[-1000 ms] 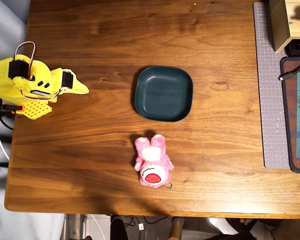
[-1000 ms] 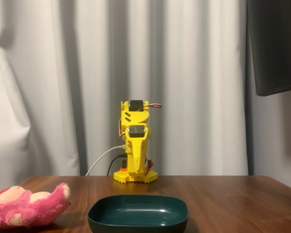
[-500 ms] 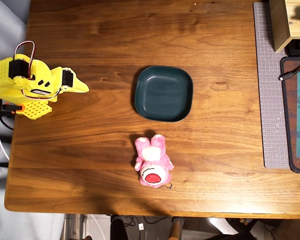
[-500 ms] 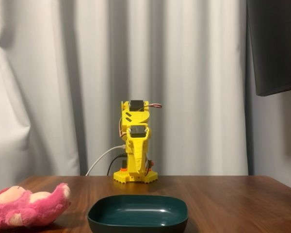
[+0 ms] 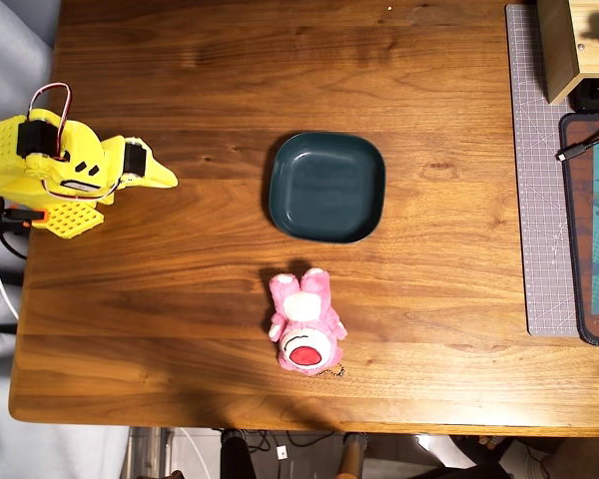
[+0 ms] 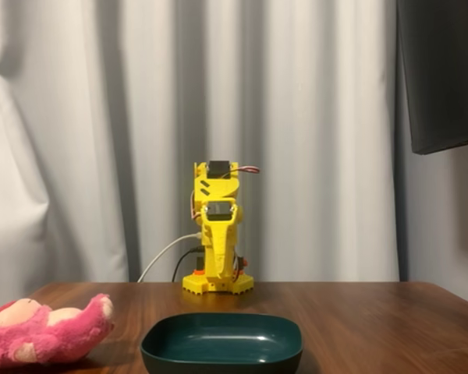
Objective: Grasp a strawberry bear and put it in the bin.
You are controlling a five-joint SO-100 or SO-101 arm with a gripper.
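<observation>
Your arm sits folded at the table's left edge, overhead view

Your gripper (image 5: 165,178) has its fingers together, well apart from the bin (image 5: 326,187) at mid-table; bare wood lies between them. The strawberry bear (image 5: 304,322) lies just below the bin, near the table (image 5: 180,389) edge

Yellow printed arm (image 5: 65,170), black servos, orange base accents, red-white wires.

Strawberry bear (image 5: 305,322) lies just below bin (image 5: 326,187).
</observation>
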